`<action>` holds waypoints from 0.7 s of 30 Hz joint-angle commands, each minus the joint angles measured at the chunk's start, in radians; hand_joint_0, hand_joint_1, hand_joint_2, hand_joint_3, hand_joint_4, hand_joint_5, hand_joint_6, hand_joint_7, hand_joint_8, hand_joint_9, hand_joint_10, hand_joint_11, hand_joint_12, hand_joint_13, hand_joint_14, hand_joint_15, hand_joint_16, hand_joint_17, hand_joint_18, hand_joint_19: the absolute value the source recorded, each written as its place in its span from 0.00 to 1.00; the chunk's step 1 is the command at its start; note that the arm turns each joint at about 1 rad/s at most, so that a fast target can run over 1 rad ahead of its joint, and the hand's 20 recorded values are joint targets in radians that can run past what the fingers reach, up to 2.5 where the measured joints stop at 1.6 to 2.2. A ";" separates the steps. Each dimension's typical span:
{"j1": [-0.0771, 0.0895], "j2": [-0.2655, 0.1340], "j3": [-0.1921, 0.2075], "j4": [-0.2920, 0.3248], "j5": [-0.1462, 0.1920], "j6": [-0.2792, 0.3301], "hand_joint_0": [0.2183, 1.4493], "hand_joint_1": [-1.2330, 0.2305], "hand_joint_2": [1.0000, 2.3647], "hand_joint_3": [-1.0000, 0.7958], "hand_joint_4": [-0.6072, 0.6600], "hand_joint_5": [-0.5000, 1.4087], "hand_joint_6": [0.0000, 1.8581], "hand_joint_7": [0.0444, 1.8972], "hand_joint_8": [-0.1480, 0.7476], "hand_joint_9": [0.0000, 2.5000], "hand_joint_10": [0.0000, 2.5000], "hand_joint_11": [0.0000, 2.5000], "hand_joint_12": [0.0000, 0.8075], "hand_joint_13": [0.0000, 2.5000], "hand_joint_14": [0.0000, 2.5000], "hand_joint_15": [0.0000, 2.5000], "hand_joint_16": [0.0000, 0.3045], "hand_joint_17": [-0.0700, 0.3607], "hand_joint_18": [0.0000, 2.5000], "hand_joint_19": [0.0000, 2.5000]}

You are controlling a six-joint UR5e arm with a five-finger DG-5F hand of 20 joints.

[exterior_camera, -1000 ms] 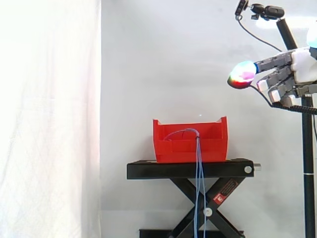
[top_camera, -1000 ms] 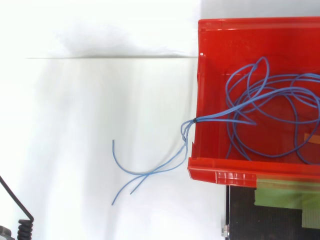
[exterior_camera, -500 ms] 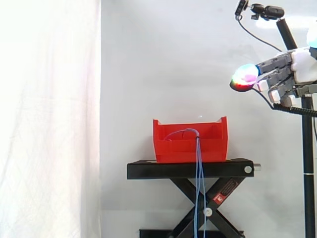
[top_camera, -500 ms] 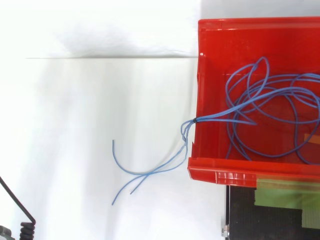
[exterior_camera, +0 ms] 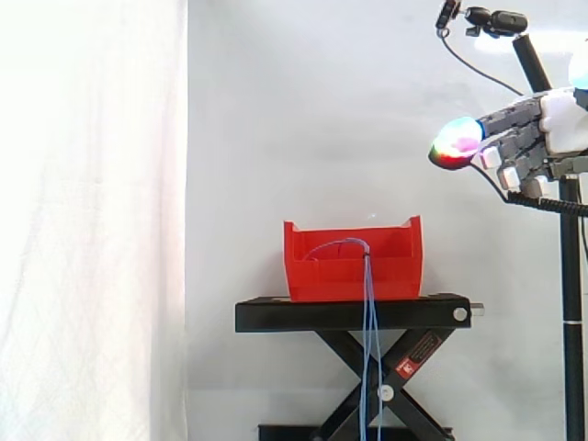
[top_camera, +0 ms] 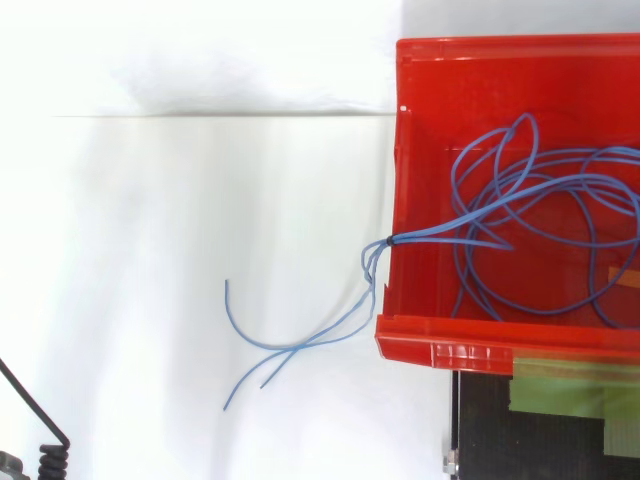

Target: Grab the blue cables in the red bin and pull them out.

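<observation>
Top view: blue cables (top_camera: 520, 200) loose in red bin (top_camera: 440, 60) — thin, limp, likely light (may tangle); best grasp seems bunched point at rim. Hand (exterior_camera: 551, 129) relaxed, empty.

robot hand (exterior_camera: 562, 119), grey-and-white jointed, high up and out past the right end of the black stand | move: drifted slightly toward the side view's right edge over the last second | glowing multicolour fingertip pad (exterior_camera: 457, 142): now a touch lower | last half second: almost no drift
</observation>
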 commanded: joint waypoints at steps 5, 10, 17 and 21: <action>0.000 0.000 0.000 0.000 0.000 0.000 0.36 0.26 0.00 0.00 0.61 0.51 0.00 0.11 0.45 0.27 0.01 0.14 0.45 0.27 0.01 0.16 0.19 0.46 0.28 0.28; 0.000 0.000 0.000 0.003 0.005 -0.018 0.36 0.26 0.00 0.00 0.61 0.51 0.01 0.11 0.45 0.27 0.01 0.14 0.45 0.27 0.01 0.16 0.19 0.46 0.28 0.28; 0.009 0.000 0.000 0.026 0.066 -0.135 0.37 0.26 0.00 0.00 0.61 0.51 0.01 0.12 0.45 0.27 0.01 0.14 0.45 0.27 0.01 0.16 0.19 0.46 0.28 0.28; 0.023 -0.002 0.000 0.097 0.118 -0.259 0.37 0.26 0.00 0.00 0.61 0.52 0.01 0.13 0.45 0.27 0.01 0.14 0.45 0.27 0.01 0.16 0.19 0.46 0.28 0.28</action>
